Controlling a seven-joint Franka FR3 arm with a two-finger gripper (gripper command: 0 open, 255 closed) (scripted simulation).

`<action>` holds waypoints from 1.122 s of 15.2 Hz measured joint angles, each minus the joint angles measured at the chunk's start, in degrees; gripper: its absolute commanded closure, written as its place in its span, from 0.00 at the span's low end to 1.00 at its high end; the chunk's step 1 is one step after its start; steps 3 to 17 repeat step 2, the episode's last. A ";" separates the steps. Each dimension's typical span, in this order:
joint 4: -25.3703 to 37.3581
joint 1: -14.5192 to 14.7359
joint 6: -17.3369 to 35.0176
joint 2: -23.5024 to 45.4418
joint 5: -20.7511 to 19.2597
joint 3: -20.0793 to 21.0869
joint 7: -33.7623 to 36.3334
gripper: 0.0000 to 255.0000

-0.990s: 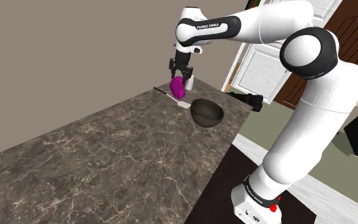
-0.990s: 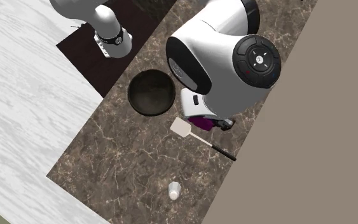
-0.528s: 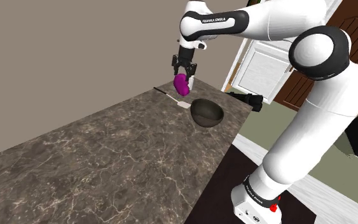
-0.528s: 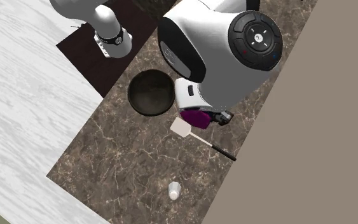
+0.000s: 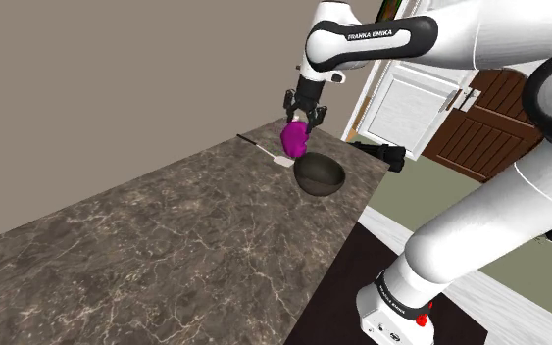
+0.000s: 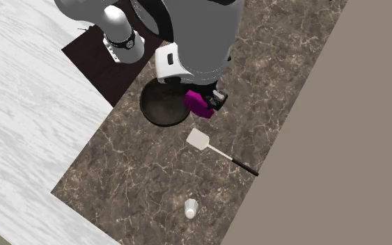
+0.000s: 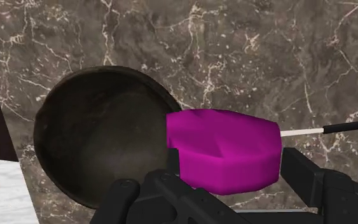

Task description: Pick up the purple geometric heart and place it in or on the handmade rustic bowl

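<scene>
Shoulder view: the white Franka arm (image 5: 479, 225) reaches out over the marbled counter (image 5: 166, 245). Its gripper (image 5: 301, 120) is clamped on the purple faceted heart (image 5: 295, 140), which hangs clear of the stone just above the dark rough bowl (image 5: 320, 174) on its far side.

From the second exterior view we look nearly straight down. There the heart (image 6: 198, 103) overlaps the bowl's rim (image 6: 145, 104) on the side facing the white spatula (image 6: 200, 139). The spatula lies flat on the counter a little apart from the bowl, with a small white cup (image 6: 191, 207) well beyond it.

In the wrist view the black fingers (image 7: 308, 178) press on either flank of the heart (image 7: 225, 149). One lobe reaches over the bowl's edge (image 7: 95, 140), while most of the heart sits over bare marble. The bowl is empty.

We judge the pick to be done and the carry to be under way, with the placing not yet begun. The next move calls for a short sideways shift toward the bowl's middle so that the whole heart is over the hollow. After that comes a lowering into the hollow and an opening of the jaws. If released from here, we think the heart could catch the rim and tip out onto the counter.
</scene>
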 measured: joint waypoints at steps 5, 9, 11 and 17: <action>-5.14 -0.20 -0.77 -4.77 0.47 -0.59 -0.98 1.00; -5.14 -0.20 -0.77 -4.77 0.47 -0.59 -0.98 1.00; -5.14 -0.20 -0.77 -4.77 0.47 -0.59 -0.98 1.00; -5.14 -0.20 -0.77 -4.77 0.47 -0.59 -0.98 1.00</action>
